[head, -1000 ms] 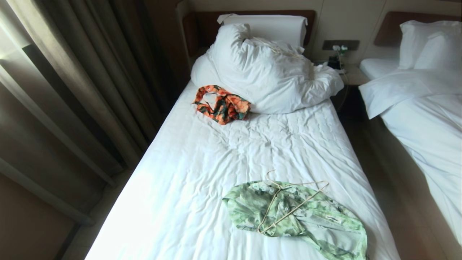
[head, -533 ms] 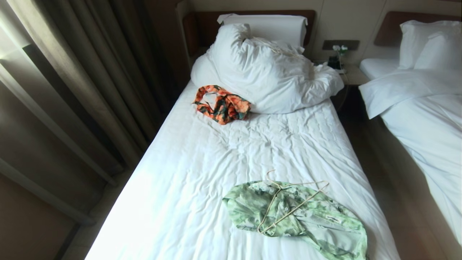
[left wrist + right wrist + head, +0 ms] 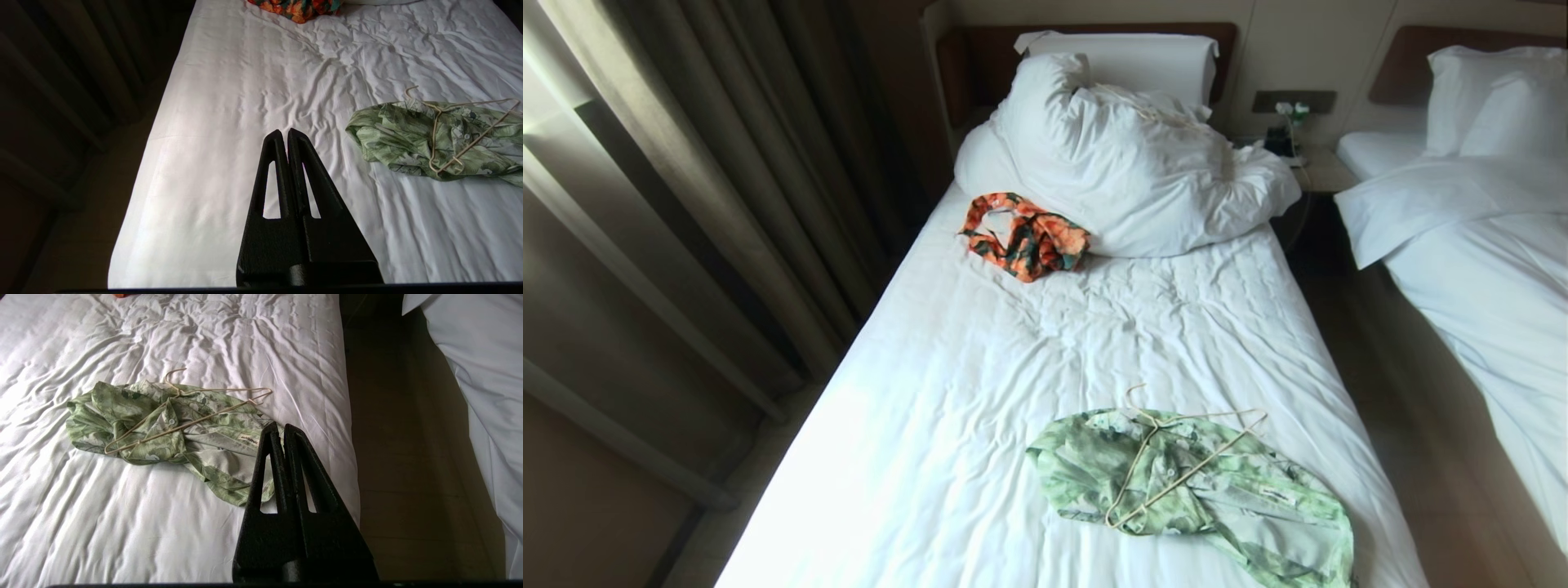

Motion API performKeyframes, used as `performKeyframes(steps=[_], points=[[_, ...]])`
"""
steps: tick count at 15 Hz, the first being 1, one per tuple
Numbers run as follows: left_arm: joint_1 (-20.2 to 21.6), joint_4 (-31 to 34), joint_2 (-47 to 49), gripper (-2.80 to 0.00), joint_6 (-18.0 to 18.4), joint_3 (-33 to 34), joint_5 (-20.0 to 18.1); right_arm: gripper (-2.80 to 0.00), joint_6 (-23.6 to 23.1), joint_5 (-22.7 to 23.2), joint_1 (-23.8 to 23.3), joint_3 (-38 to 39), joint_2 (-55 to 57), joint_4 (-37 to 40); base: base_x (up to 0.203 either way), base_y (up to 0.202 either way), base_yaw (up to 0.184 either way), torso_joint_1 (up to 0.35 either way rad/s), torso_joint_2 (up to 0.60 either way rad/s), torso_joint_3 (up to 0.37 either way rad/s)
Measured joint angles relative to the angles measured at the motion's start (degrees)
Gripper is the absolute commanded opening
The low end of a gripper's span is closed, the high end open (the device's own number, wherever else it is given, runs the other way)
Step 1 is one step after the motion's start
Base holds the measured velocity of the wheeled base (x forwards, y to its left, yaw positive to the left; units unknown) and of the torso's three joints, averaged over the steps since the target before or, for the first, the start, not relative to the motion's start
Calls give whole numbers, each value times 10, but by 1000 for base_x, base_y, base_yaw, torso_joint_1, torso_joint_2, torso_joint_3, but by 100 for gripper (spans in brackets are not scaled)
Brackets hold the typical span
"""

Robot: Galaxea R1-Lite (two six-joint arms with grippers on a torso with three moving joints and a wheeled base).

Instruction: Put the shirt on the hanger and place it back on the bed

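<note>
**Shirt and hanger lie nearer the right claw**

The shirt (image 3: pixel 1201 490) lies crumpled on the bed (image 3: pixel 980 408), on the near part of the sheet and toward its right-hand edge. The hanger (image 3: pixel 1176 465) rests on top of it, not threaded through it. Its hook points toward the pillow end, and its long bar runs aslant across the cloth, from the near left corner up to the far right corner.

The right claw (image 3: pixel 283 428) is clenched and empty. The shirt starts just ahead of its tips and spreads away to its left, with the hanger's right corner (image 3: pixel 261 394) the closest part of the wire. The left claw (image 3: pixel 287 134) is clenched and empty too, held over bare sheet. From it the shirt (image 3: pixel 433 139) lies well off to the right, beyond a strip of white sheet.

By this layout the right arm has the shorter reach to the hanger, and the left arm would have to cross toward the garment's collar side.
</note>
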Motion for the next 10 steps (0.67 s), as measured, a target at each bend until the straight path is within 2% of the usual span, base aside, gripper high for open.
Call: performKeyframes(steps=[10], points=[[0, 0, 0, -280, 0, 0, 0, -280, -2, 0, 0, 1, 0, 1, 0, 0, 0, 0, 0, 0]])
